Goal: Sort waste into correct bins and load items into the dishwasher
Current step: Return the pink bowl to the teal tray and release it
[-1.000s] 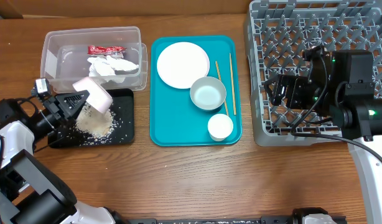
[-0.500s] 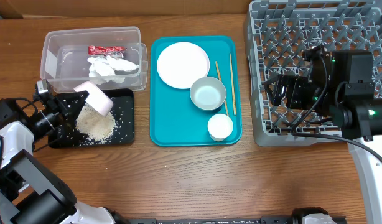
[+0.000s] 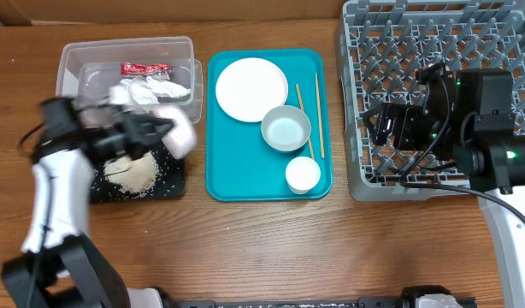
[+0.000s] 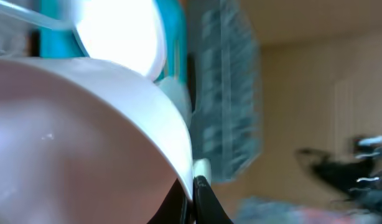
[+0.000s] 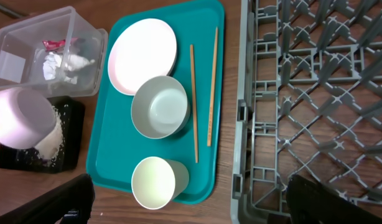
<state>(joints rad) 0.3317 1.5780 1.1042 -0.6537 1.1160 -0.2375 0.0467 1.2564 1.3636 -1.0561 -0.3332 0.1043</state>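
My left gripper [image 3: 164, 130] is shut on the rim of the small pinkish-white bowl [image 3: 180, 130], held tilted over the right edge of the black tray [image 3: 173, 184]; arm and plate are motion-blurred. In the left wrist view the bowl [image 4: 85, 130] fills the lower left of the frame with the jaws [image 4: 194, 198] pinching its edge. A rice pile [image 3: 132, 175] lies on the black tray. The clear tub [image 3: 74, 60] holds the red wrapper [image 3: 144, 68] and the tissue [image 3: 147, 91]. The large plate [image 3: 250, 89], bowl [image 3: 286, 129], cup [image 3: 303, 174] and chopsticks [image 3: 319, 103] lie on the teal tray [image 3: 237, 175]. My right gripper [image 3: 389, 125] is open and empty over the dish rack [image 3: 433, 51].
The right wrist view shows the teal tray [image 5: 113, 155] with the bowl [image 5: 160, 107], the cup [image 5: 155, 182] and the chopsticks [image 5: 193, 102], and the rack [image 5: 315, 93] at right. Bare wooden table lies in front of the trays.
My left arm has swung the small bowl to the right, from over the rice on the black tray toward the teal tray. The right arm has not moved.
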